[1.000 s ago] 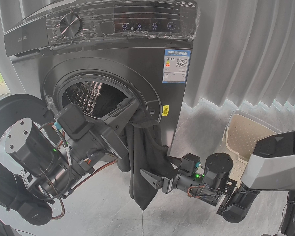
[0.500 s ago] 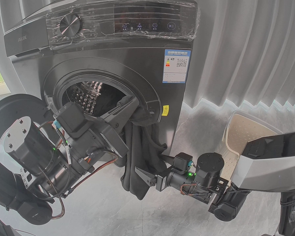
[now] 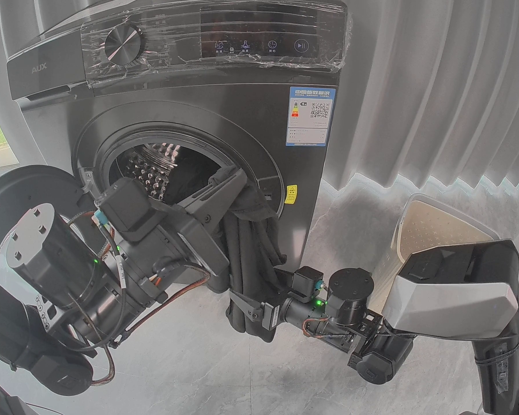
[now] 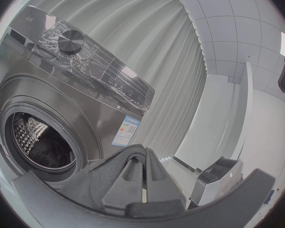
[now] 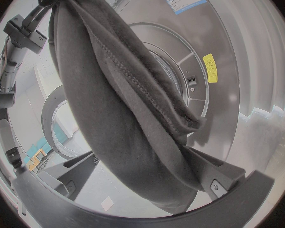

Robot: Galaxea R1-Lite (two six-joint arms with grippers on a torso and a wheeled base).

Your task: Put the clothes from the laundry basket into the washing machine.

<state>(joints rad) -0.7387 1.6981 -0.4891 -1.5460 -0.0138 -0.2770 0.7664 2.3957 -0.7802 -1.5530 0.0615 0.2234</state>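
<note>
Currently mid-loading: left gripper (image 3: 233, 177), jaws clamped on a dark garment (image 3: 249, 243), holds it at four o'clock of the washing machine (image 3: 213, 105) mouth; right gripper (image 3: 255, 308), jaws spread, brackets its hanging end. Next, seemingly: shove it inside.

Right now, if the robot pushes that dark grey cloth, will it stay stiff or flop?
Probably floppy: the dark grey fleecy garment hangs in soft folds from the shut left gripper. A push would likely just bunch it, as its gathered lower end suggests.

Satin grey metal washing machine (image 3: 213, 105), glossy panel (image 3: 259, 44) under crinkled plastic film (image 3: 328, 59), garment (image 5: 117, 111) — matt fleecy cloth
</note>
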